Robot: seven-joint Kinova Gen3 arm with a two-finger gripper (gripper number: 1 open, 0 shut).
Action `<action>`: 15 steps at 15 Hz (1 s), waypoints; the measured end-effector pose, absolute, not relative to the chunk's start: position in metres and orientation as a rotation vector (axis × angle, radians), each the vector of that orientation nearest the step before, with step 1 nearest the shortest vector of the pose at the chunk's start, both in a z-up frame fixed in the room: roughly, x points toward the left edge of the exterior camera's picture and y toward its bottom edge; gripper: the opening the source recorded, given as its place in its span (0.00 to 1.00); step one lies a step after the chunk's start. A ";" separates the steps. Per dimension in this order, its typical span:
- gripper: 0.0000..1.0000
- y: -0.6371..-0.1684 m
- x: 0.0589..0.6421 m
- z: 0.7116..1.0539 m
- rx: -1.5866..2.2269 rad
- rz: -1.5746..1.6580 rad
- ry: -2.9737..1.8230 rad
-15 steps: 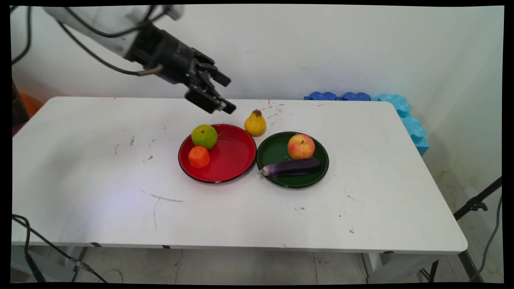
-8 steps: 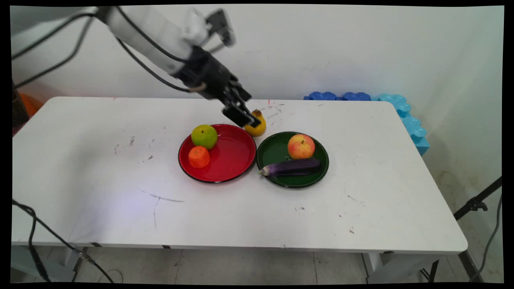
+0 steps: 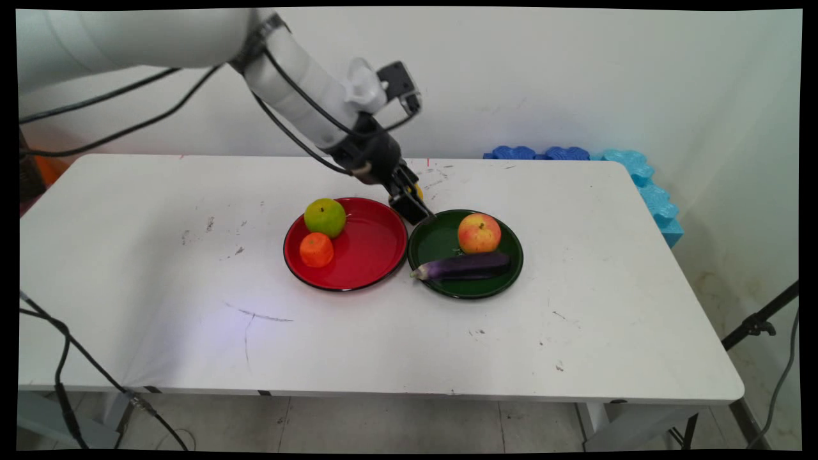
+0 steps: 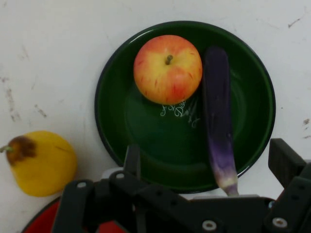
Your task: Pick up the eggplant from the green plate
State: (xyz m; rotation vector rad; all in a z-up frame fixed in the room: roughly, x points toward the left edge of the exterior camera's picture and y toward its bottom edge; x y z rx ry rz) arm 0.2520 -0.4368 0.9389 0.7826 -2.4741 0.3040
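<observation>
Desk (image 3: 160, 268), white and wide, holds two plates side by side. The red plate (image 3: 367, 252) has a green apple (image 3: 325, 216) and an orange (image 3: 316, 249) on it. The green plate (image 4: 146, 141) has a red and yellow apple (image 4: 167, 68) and a purple eggplant (image 4: 218, 121) on it. A yellow pear (image 4: 41, 162) sits on the desk just beside both plates. The black hand (image 3: 415, 211) hangs over the far rim of the green plate, close to the pear. It is wide open and holds nothing.
</observation>
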 end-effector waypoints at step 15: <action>1.00 -0.465 0.200 0.860 0.874 0.198 -2.523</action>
